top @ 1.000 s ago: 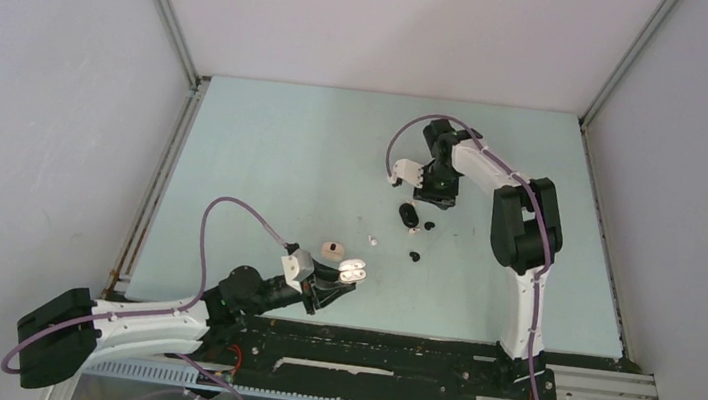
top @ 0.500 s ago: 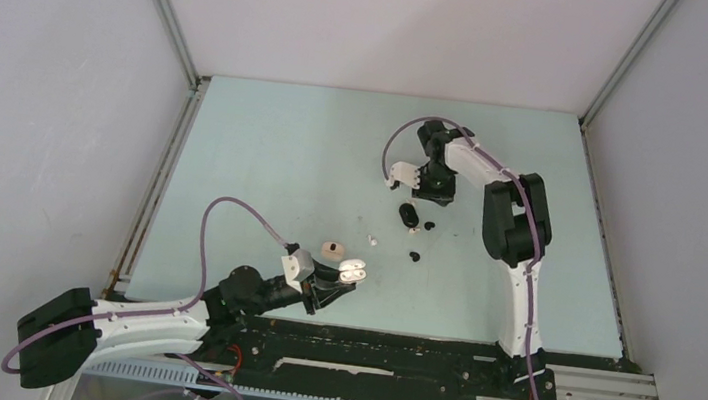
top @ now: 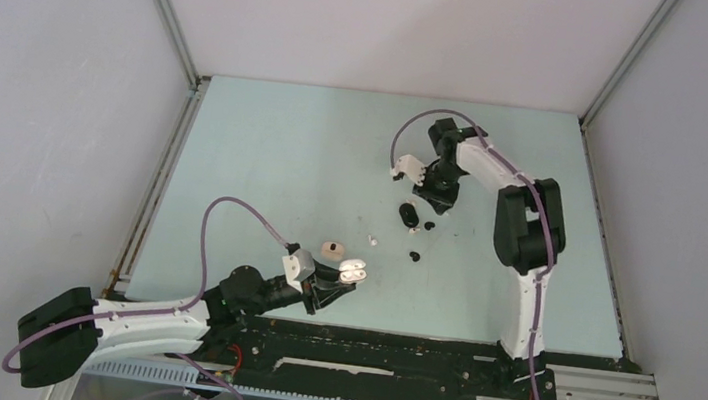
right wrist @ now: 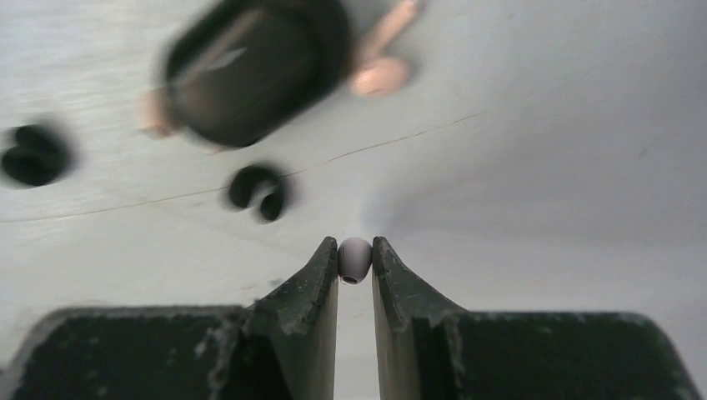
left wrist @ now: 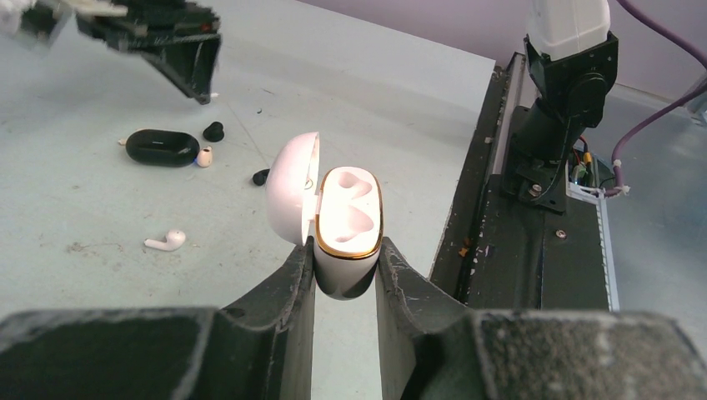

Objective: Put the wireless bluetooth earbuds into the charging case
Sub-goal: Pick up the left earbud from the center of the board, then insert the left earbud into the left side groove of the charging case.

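Note:
My left gripper (left wrist: 346,247) is shut on the base of an open white charging case (left wrist: 350,223) with a gold rim. It holds the case near the table's front edge (top: 352,271), with both sockets empty. My right gripper (right wrist: 355,244) is shut on a small white earbud (right wrist: 354,260), held just above the table beside the black case (right wrist: 258,71). In the top view the right gripper (top: 435,202) is at the middle back. Another white earbud (left wrist: 167,242) lies loose on the table, and it shows in the top view (top: 372,240).
A closed black case (top: 409,213) lies by the right gripper. Two black earbuds (top: 428,226) (top: 414,256) lie near it. A pinkish earbud (left wrist: 203,157) touches the black case. A small beige case (top: 331,250) sits left of the white case. The black base rail (left wrist: 517,250) runs along the front.
My right arm has shifted slightly toward the front near the black case. The left arm and the white case have not moved.

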